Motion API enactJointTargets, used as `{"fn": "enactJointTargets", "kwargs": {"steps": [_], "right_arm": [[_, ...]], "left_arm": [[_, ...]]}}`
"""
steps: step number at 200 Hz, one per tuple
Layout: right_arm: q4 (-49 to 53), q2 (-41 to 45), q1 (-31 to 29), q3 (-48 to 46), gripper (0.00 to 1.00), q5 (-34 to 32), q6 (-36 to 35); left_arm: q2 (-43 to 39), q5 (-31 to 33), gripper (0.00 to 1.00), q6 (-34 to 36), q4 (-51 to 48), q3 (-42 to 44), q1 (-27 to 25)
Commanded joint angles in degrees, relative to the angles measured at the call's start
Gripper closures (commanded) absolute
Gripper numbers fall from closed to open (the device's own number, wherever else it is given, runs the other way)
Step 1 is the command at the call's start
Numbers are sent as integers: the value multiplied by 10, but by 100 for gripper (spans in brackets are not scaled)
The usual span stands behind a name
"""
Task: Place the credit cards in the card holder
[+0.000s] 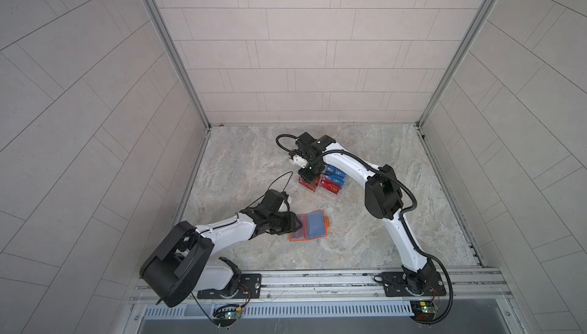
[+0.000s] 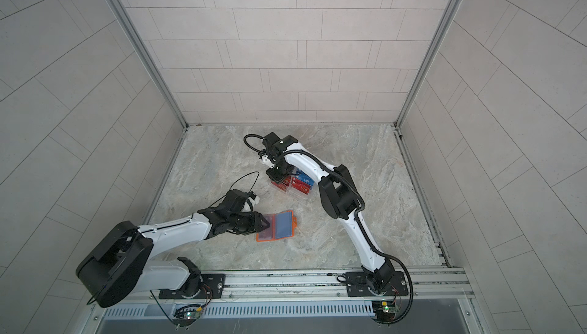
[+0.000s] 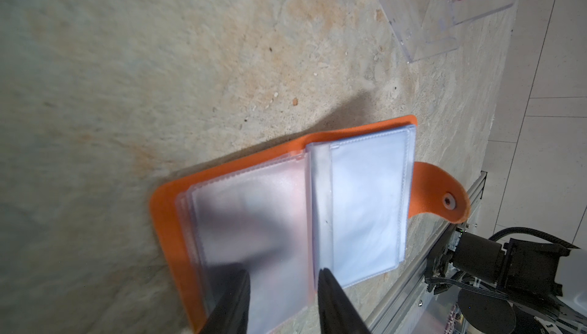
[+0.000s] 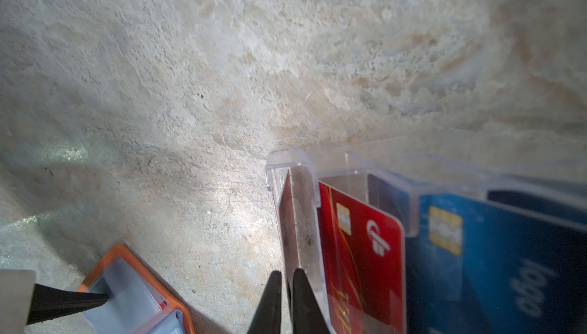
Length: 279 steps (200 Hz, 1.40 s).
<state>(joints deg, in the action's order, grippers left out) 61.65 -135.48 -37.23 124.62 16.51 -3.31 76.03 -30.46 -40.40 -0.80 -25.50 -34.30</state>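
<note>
The right gripper point(image 4: 289, 297) grips a red credit card point(image 4: 285, 221) standing in the acrylic rack point(image 4: 286, 159), while the left gripper point(image 3: 282, 297), jaws apart, rests on the open orange card holder point(image 3: 168, 221) near this rack.

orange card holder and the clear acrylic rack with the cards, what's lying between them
Nothing: between the open orange book-like card holder and the clear acrylic tiered rack only bare marbled tabletop shows, in both top views.

Light: even, diffuse, bright in both top views;
Shadow: soft, on table point(image 3: 127, 62) beside card holder point(image 3: 168, 221);
Glare: sheen on clear sleeves point(image 3: 368, 202);
Blur: right gripper point(image 4: 286, 276), nearest credit cards point(image 4: 359, 253);
Distortion: walls point(image 1: 63, 126) bow at edges
</note>
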Motion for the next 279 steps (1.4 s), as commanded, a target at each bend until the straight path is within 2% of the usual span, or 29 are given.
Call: {"fn": "enactJointTargets", "kwargs": {"steps": [1, 28, 72, 126, 186, 214, 227, 263, 279], "right_arm": [[24, -18, -5, 11, 87, 16, -23], [23, -19, -6, 11, 88, 14, -24], [21, -12, -8, 12, 100, 1, -30], [26, 14, -8, 17, 100, 2, -29], [27, 93, -9, -4, 100, 10, -8], [-7, 144, -8, -60, 100, 29, 29], [-33, 174, -7, -103, 100, 59, 58], [-149, 269, -9, -299, 100, 179, 188], [-207, 309, -16, -389, 100, 208, 241]], "left_arm": [[3, 12, 60, 12, -42, 2, -1], [3, 12, 60, 13, -43, 2, 0], [5, 15, 59, 13, -45, 2, 0], [1, 17, 59, 7, -43, 3, 0], [-11, 36, 59, -5, -34, 13, 0], [-15, 40, 60, -8, -29, 13, 0], [-17, 44, 60, -9, -29, 14, 0], [-24, 51, 60, -8, -27, 20, 0], [-26, 48, 59, -6, -28, 20, -1]]}}
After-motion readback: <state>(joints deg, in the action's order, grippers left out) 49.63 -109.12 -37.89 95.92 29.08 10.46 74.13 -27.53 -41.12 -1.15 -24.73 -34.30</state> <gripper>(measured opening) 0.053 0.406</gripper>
